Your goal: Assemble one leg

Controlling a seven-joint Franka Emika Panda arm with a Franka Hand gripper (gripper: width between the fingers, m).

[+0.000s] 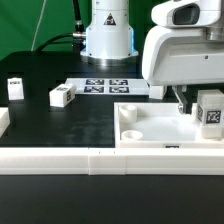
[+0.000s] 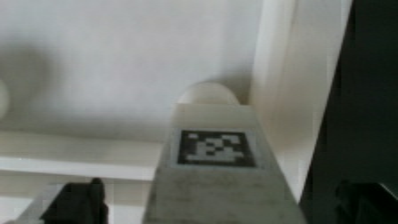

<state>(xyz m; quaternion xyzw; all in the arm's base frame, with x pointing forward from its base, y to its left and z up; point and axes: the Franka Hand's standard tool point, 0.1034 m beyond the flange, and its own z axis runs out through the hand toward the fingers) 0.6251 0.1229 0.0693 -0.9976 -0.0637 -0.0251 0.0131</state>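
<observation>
Standing upright at the tray's (image 1: pixel 160 124) near side, toward the ext. view's right: 1 leg (image 1: pixel 210 112), white block, b/w tag on the camera-facing side. Whether it touches the tray floor can't be told.

Gripper (image 2: pixel 217 203): above the tray, pointing down, leg between the fingers. Wrist view shows 1 dark finger (image 2: pixel 80 204) with a pale gap between it and the leg. The other side is dark and blurred, contact unclear. Width approx. a leg plus some slack; actual grip on the leg can't be told.

Tray: large white square part w/ raised rim, on black table (image 1: pixel 40 125), ext. view's right. 1 round corner hole (image 2: pixel 210 93) sits just past the leg in the wrist view.

2nd leg (image 1: pixel 62 96): on the table, ext. view's left, well apart from the tray.

3rd leg (image 1: pixel 14 88): further left, near the frame edge.

Marker board (image 1: pixel 105 87): flat on the table, in front of the arm base (image 1: pixel 105 35).

Long white rail (image 1: pixel 60 160): along the table's near edge.
</observation>
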